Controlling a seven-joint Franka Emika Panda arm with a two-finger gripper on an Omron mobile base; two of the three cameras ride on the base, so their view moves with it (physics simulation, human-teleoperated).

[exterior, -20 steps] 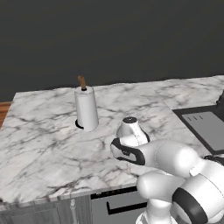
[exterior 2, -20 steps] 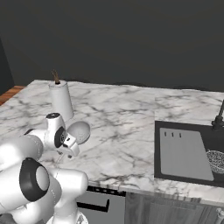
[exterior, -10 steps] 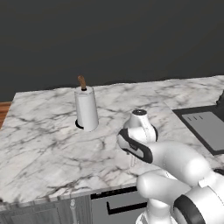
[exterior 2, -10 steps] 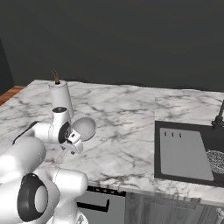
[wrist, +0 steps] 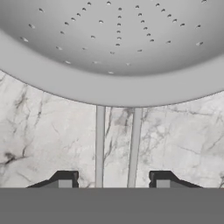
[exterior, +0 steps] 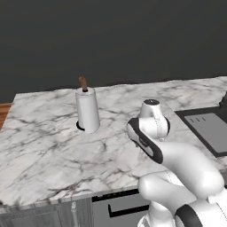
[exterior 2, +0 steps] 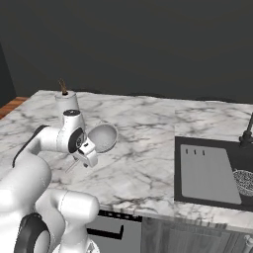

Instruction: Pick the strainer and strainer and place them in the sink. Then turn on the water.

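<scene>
In the right base view my gripper point(exterior 2: 92, 148) holds a round grey strainer point(exterior 2: 103, 137) by its handle, lifted clear of the marble counter point(exterior 2: 143, 163). In the hand view the strainer's perforated bowl point(wrist: 113, 48) lies across the top, and its two handle wires run down between my fingertips point(wrist: 65, 180). The gripper point(wrist: 113, 181) is shut on that handle. The black sink point(exterior 2: 184, 195) sits at the right, with a grey drainboard point(exterior 2: 205, 173), a black tap point(exterior 2: 247, 132) and a second, mesh strainer point(exterior 2: 244, 179) in the basin. The sink's drainboard point(exterior: 209, 127) also shows in the left base view.
A white paper-towel roll on a brown spindle point(exterior: 87, 111) stands at the back left of the counter point(exterior: 48, 150), also seen as the roll point(exterior 2: 66, 103) behind my arm. A dark wall runs behind the counter. Drawers sit below its front edge.
My arm has swung to the right, toward the sink, carrying the strainer with it. The grip has not changed.
</scene>
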